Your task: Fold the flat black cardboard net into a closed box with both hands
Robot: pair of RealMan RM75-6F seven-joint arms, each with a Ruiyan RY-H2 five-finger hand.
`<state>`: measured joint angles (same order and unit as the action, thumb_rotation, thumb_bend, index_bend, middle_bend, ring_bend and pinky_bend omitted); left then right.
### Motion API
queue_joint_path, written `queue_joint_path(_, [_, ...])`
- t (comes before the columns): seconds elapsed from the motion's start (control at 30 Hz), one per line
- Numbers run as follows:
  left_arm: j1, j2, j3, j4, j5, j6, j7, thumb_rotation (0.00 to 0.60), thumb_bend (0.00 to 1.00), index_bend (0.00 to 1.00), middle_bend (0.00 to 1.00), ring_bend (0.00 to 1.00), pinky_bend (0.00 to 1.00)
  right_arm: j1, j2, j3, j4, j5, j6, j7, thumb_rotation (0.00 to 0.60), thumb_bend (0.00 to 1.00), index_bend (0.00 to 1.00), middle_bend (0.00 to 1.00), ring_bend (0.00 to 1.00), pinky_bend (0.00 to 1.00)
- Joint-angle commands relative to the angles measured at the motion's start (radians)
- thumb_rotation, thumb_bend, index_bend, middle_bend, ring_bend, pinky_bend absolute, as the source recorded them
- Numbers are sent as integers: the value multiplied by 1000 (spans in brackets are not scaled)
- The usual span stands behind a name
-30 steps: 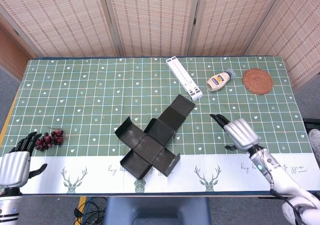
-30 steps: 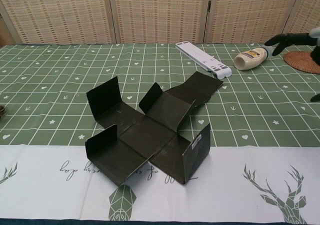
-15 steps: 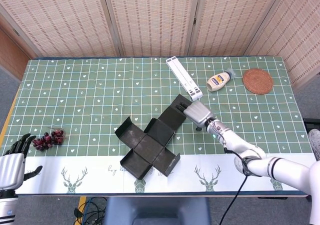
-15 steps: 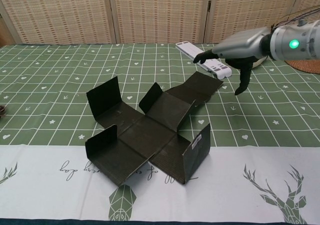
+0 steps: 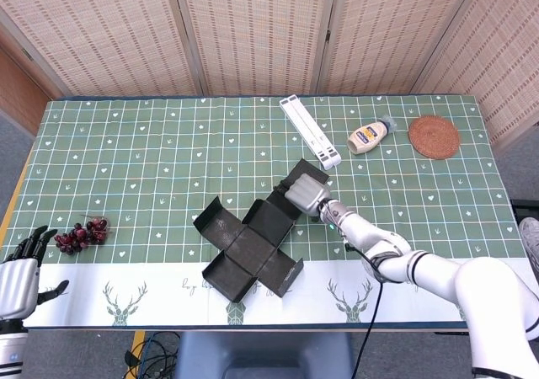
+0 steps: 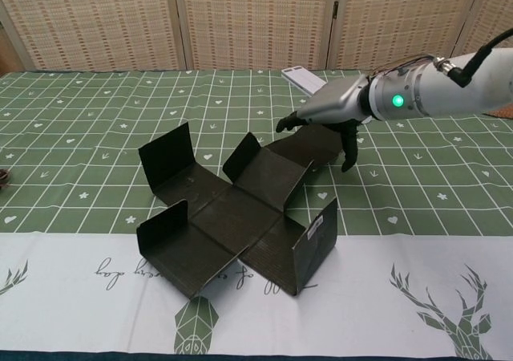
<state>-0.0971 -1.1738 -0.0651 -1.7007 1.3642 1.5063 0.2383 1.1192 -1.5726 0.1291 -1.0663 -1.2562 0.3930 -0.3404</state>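
The black cardboard net (image 5: 251, 242) lies partly unfolded in the middle of the table, with several flaps standing up (image 6: 232, 212). Its far flap (image 6: 319, 143) lies flat, pointing toward the back right. My right hand (image 5: 307, 195) hovers over that far flap with its fingers spread and holds nothing (image 6: 330, 112); I cannot tell whether it touches the flap. My left hand (image 5: 21, 276) is at the table's front left corner with fingers apart and empty, well away from the net. It does not show in the chest view.
A bunch of dark grapes (image 5: 81, 233) lies just beyond my left hand. A long white folded stand (image 5: 310, 131) lies behind the net, with a mayonnaise bottle (image 5: 370, 135) and a round woven coaster (image 5: 434, 136) at the back right.
My right hand has swept left from the table's right front to above the net's far flap. My left hand has dropped slightly toward the front left corner. The net has not moved.
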Motion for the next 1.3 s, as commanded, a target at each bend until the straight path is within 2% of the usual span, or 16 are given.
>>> queue_joint_path(0.03, [1, 2, 0, 1, 0, -2, -2, 600, 64, 157, 138, 199, 430, 23, -29, 13, 18, -22, -3, 52, 600, 20, 0, 81, 749, 1000])
queue_joint_path(0.27, [9, 5, 0, 10, -1, -2, -14, 600, 63, 155, 135, 199, 429, 73, -36, 40, 3, -52, -53, 185, 600, 96, 0, 79, 748, 1000])
queue_joint_path(0.43, [15, 5, 1, 16, 1, 1, -24, 600, 63, 155, 135, 197, 428, 107, -41, 27, 7, -56, -130, 237, 600, 204, 0, 77, 748, 1000])
queue_joint_path(0.67, [19, 6, 1, 24, 6, 1, -33, 600, 64, 155, 133, 196, 428, 116, -27, 1, -14, -63, -163, 273, 600, 207, 0, 97, 748, 1000])
queue_joint_path(0.97, [17, 1, 2, 33, 17, -6, -41, 600, 63, 155, 132, 195, 426, 72, 69, -43, -147, -42, -124, 276, 600, 206, 0, 137, 748, 1000])
queue_joint_path(1.1, [9, -4, 2, 41, 26, -18, -51, 600, 64, 155, 132, 195, 426, 8, 134, -93, -245, -7, -8, 199, 600, 183, 0, 120, 744, 1000])
queue_joint_path(1.3, [5, 0, 3, 35, 39, -24, -62, 600, 63, 155, 132, 195, 426, -4, 118, -132, -275, 142, 92, 12, 600, 21, 0, 25, 714, 1000])
